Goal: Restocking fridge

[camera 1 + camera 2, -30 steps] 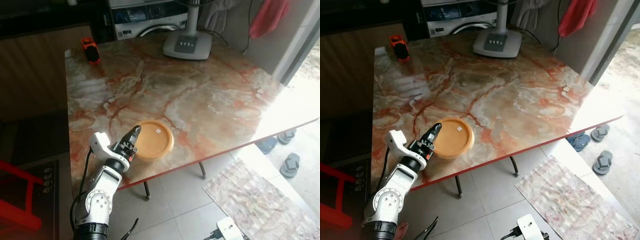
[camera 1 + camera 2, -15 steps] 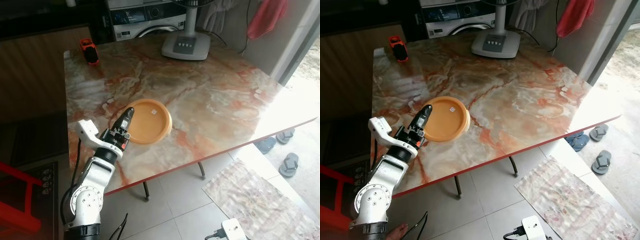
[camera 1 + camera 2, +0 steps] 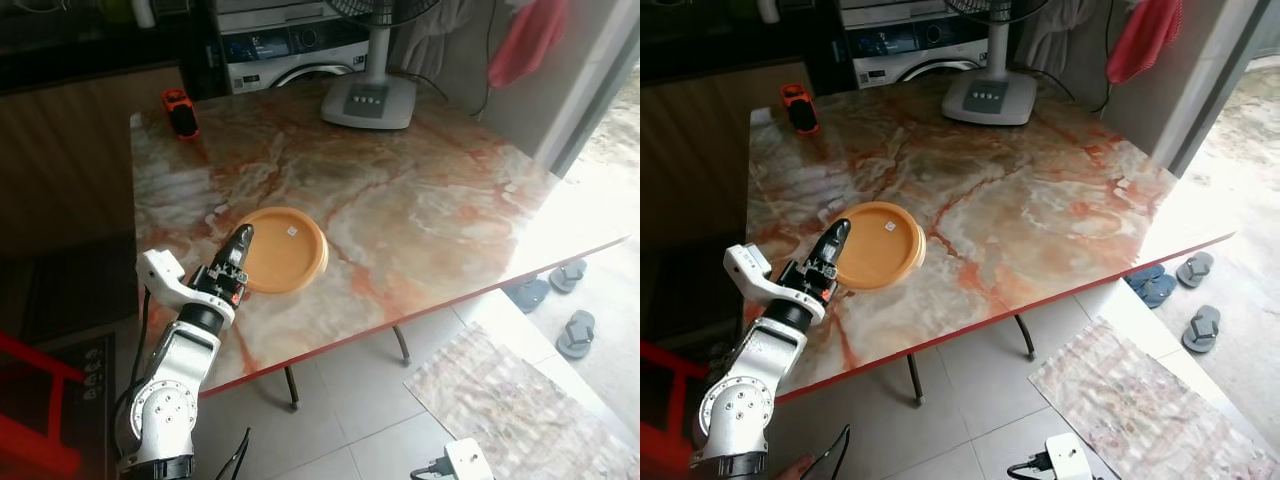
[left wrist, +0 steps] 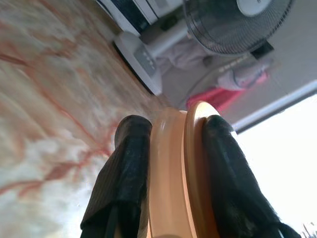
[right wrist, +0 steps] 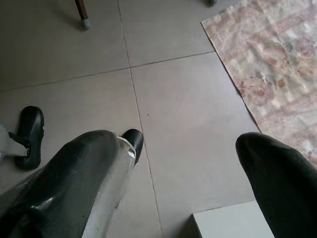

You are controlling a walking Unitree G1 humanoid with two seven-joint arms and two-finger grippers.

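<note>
L gripper (image 3: 238, 254) pinches lid (image 3: 285, 248) by its near rim, fingers (image 4: 225, 168) on both faces, above table (image 3: 430, 200) near the front-left edge. R gripper (image 5: 183, 163) idle, spread over floor. Advise: keep pinch firm, lid level; carry slow, clear of table edge.

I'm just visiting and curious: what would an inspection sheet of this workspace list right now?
Surface: marble-patterned table, red edge.
Job's things: orange round container at the table's near left part.
Clutter: small orange-and-black device at the far left corner; fan base at the far edge.
Grippers: left gripper clamped on the container's rim; right gripper open above the floor tiles.
Cables: black cable behind the fan.
Surroundings: washing machine, rug, sandals.
</note>
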